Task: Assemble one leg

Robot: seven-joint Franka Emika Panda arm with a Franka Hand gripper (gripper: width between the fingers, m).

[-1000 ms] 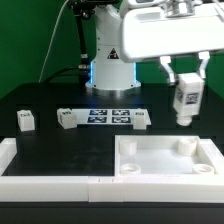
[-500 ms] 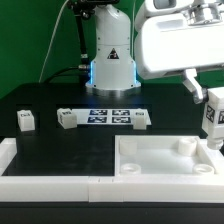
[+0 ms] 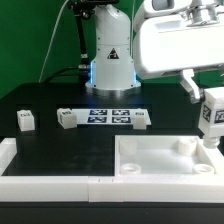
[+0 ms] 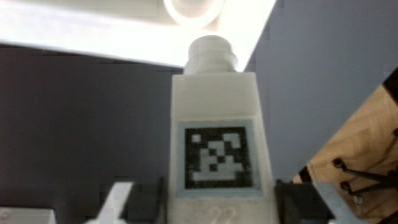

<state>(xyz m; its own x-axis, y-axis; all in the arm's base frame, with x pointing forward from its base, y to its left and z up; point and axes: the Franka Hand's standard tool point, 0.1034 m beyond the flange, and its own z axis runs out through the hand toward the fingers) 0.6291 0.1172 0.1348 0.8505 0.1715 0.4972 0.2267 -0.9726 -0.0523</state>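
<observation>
At the right edge of the exterior view, the leg (image 3: 212,115) hung clear of the surface (image 3: 60,148), clamped near its upper end by the jaws, which were closed on it. It was poised over the near right corner of the white tray-like piece (image 3: 125,150), close above it but, as far as I could judge, not yet seated in any of the round corner holes.

So the pick-up and the carry looked done. Lowering the leg into its hole and fixing it there were left. Three similar small blocks (image 3: 25,120) (image 3: 66,118) (image 3: 140,119) lay untouched on the surface, two of them flanking the marker board (image 3: 108,116).

The leg's long axis stood upright, roughly vertical. Its tag faced the exterior camera. In the wrist view the leg (image 4: 217,120) pointed its narrow peg (image 4: 214,50) away from the wrist, that is, downward, toward a bright round shape (image 4: 196,8) that may have been the target hole. I could not tell for certain.
</observation>
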